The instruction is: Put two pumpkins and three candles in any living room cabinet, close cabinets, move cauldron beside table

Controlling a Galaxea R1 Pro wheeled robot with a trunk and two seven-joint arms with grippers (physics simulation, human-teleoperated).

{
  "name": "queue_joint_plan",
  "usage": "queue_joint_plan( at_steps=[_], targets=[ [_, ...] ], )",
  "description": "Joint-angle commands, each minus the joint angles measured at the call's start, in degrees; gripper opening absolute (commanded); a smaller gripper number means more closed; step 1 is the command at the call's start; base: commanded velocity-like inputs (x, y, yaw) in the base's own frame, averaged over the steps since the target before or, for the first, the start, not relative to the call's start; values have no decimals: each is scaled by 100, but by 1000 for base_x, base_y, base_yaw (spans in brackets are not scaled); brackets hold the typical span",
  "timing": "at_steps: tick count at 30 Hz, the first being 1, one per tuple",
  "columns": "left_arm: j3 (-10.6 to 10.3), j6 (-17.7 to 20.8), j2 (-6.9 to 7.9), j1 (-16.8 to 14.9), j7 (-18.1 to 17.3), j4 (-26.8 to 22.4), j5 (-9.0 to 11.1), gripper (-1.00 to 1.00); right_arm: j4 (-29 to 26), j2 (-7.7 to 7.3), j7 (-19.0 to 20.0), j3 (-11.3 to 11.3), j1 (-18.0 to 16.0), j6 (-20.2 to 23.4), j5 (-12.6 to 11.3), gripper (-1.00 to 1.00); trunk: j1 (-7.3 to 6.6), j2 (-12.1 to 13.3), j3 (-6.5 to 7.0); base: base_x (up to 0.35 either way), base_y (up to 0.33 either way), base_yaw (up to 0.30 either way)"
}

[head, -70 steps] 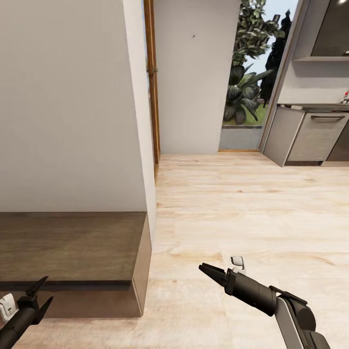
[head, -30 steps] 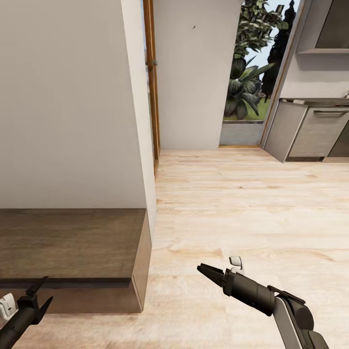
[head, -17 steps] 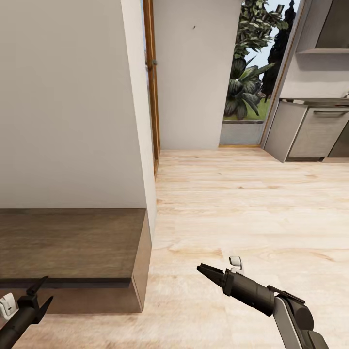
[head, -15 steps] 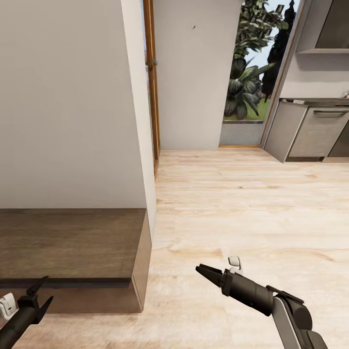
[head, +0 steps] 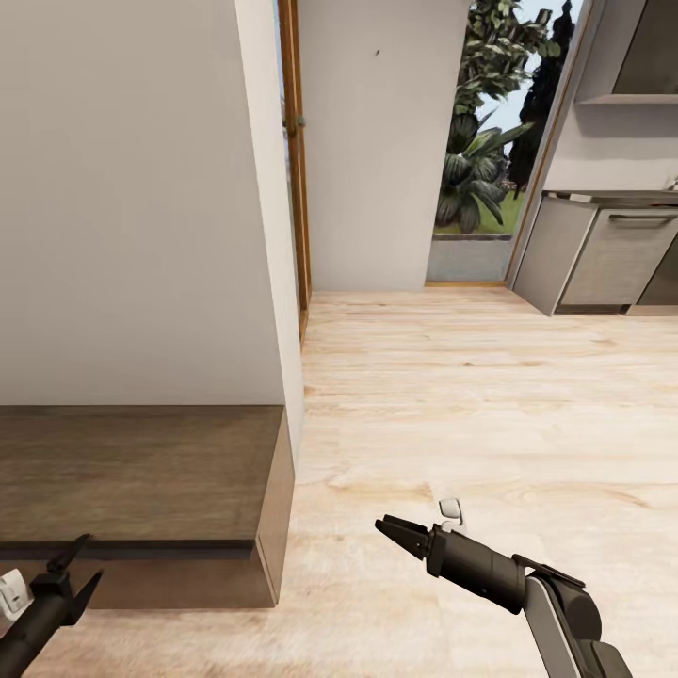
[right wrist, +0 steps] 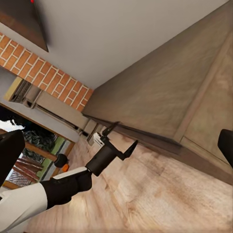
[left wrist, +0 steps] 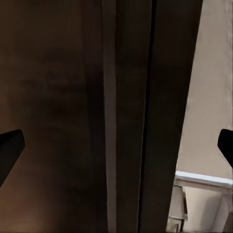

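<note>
My left gripper (head: 73,570) hangs low at the near left, its two fingers spread in a V and holding nothing, just in front of the cabinet (head: 141,471); my right gripper (head: 388,530) hovers over the pale wood floor (head: 490,405) to the right of it, its fingers lying close together as seen from the head camera, though the right wrist camera shows the two tips far apart at the edges of its picture, so I read it as open and empty. The cabinet is the low dark brown unit set against the white wall (head: 132,207) at the near left; its flat top is bare, and I see no drawer standing out, though its front face is mostly hidden from me. From the right wrist camera the left gripper (right wrist: 121,141) shows beside the cabinet's (right wrist: 165,97) long front edge. Farther off, a doorway opens on garden plants (head: 480,141), and grey kitchen units (head: 603,254) stand at the far right. With both grippers empty, I judge that I am between fetches: how many items are stowed I cannot tell, and closing the drawers and placing the cauldron by the table may remain.
</note>
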Motion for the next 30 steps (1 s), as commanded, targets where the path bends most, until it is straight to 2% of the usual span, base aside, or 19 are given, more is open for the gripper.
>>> queue_joint_plan(
  at_steps=[1, 12, 18, 30],
  targets=[
    [1, 48, 5, -3, -117, 46, 24, 100, 0, 0, 8, -3, -3, 31, -14, 100, -1, -2, -5, 0, 0, 0],
    [-121, 53, 13, 16, -729, 230, -38, 100, 0, 0, 8, -3, -3, 31, -14, 100, -1, -2, -5, 0, 0, 0],
    [-137, 67, 65, 39, -782, 225, -43, 100, 0, 0, 8, -3, -3, 29, -14, 100, -1, -2, -5, 0, 0, 0],
    [-93, 53, 78, 41, -760, 302, -26, 100, 6, 0, -168, -3, -3, 27, -14, 100, -1, -2, -5, 7, 0, 0]
  ],
)
